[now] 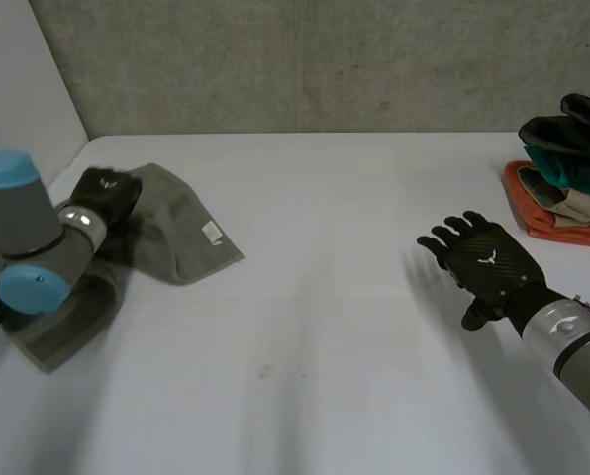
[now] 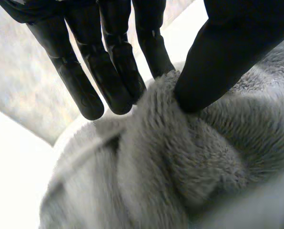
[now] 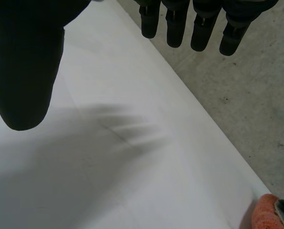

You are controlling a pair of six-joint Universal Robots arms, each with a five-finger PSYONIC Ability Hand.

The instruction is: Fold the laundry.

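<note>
The towel [image 2: 180,167] looks fleecy, the table [image 1: 325,297] smooth, matt.

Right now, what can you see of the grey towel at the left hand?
The grey towel is a soft, deep-piled cloth, rumpled and partly doubled over, lying on the white table at the robot's left. A small white label shows near one edge. The left hand pinches a raised ridge of it between thumb and fingers; the left arm covers part of it.
</note>
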